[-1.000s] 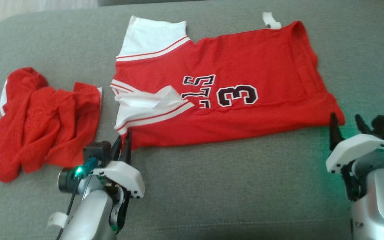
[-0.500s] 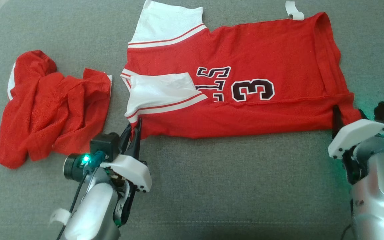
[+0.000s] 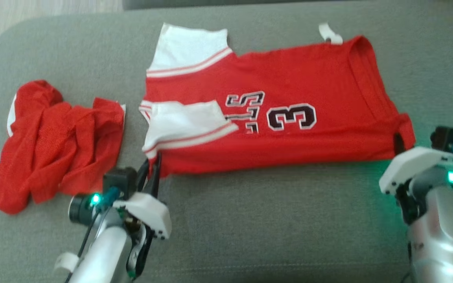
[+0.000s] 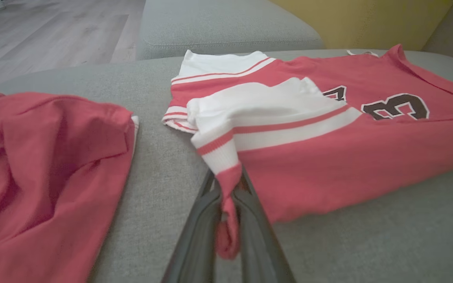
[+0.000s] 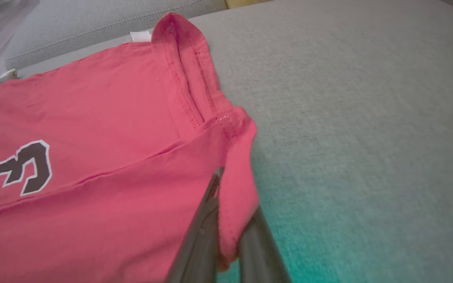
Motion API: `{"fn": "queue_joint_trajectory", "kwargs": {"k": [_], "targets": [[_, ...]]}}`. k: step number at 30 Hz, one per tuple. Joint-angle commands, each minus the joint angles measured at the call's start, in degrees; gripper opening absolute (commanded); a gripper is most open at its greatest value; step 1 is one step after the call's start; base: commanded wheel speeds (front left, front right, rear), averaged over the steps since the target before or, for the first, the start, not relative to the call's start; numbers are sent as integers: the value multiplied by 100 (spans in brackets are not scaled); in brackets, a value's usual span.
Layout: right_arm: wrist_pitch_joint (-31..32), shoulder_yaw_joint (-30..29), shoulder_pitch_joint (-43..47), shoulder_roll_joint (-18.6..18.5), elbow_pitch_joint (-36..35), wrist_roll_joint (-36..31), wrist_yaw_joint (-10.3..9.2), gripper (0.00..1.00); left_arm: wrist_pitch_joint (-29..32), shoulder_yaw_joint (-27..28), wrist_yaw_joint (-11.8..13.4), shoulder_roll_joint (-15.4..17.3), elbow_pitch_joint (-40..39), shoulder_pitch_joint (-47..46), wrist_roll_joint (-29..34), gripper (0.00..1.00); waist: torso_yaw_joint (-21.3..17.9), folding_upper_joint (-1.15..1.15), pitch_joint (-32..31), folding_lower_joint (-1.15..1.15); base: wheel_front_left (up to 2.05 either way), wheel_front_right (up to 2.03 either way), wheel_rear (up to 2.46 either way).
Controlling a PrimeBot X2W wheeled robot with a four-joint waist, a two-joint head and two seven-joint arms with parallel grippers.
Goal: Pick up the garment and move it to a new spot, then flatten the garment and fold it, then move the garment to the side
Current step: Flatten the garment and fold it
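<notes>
The red jersey (image 3: 273, 114) lies on the grey cushion (image 3: 250, 228) with its near side and one sleeve turned over its front, beside a crumpled red garment (image 3: 57, 145). Its near edge is pinched at both ends, the sleeve corner in the left gripper (image 3: 153, 165) and the hem corner in the right gripper (image 3: 398, 143), fingers closed on cloth. Flattening is judged to be in hand; both corners should next be drawn together toward the robot to open out the near side.

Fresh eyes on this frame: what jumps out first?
The red jersey with a dark 3 lies spread across the middle of the grey cushion, one white sleeve folded over its front. Each near corner is pinched: the left gripper at the sleeve end, the right gripper at the hem end. A crumpled red garment sits apart to the robot's left.
</notes>
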Motion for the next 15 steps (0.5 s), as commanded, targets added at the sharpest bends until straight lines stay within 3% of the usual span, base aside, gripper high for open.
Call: {"fn": "queue_joint_trajectory", "kwargs": {"k": [1, 15], "targets": [[-32, 94, 198, -112, -310, 131, 20, 0, 7, 184, 69, 195, -177, 44, -36, 0, -158, 0, -249, 0, 0, 0, 0], [612, 166, 1612, -58, -1665, 652, 20, 0, 303, 80, 177, 542, -654, 1020, -100, 0, -363, 0, -943, 0, 0, 0, 0]]}}
